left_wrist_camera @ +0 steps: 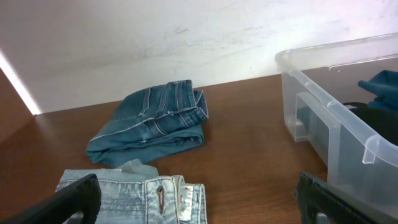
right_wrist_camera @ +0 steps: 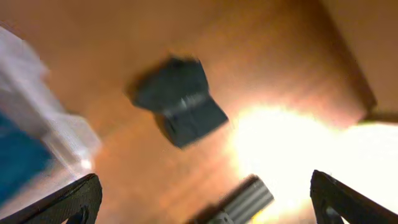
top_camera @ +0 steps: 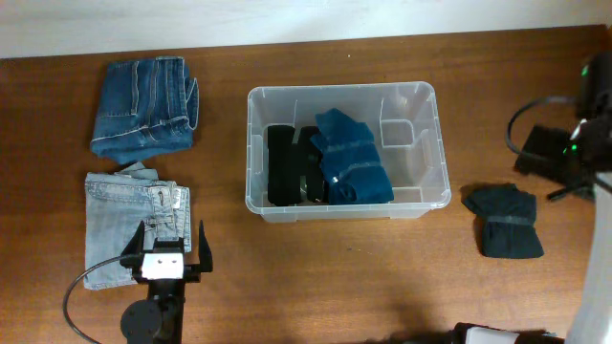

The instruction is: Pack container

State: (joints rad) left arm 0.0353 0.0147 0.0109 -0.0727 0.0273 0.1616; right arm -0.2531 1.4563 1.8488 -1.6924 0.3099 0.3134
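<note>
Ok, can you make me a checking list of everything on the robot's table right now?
Surface: brown wooden table, no spills seen.
Job's things: clear rectangular plastic container in the middle, holding a black folded garment and a teal folded garment. Dark blue folded jeans and light blue folded jeans lie to its left, and a dark navy folded garment to its right.
Clutter: nothing seen.
Grippers: left end effector open over the light blue folded jeans; right end effector open, holding nothing.
Cables: black cable loops beside the left arm.
Surroundings: white wall behind the table.
</note>
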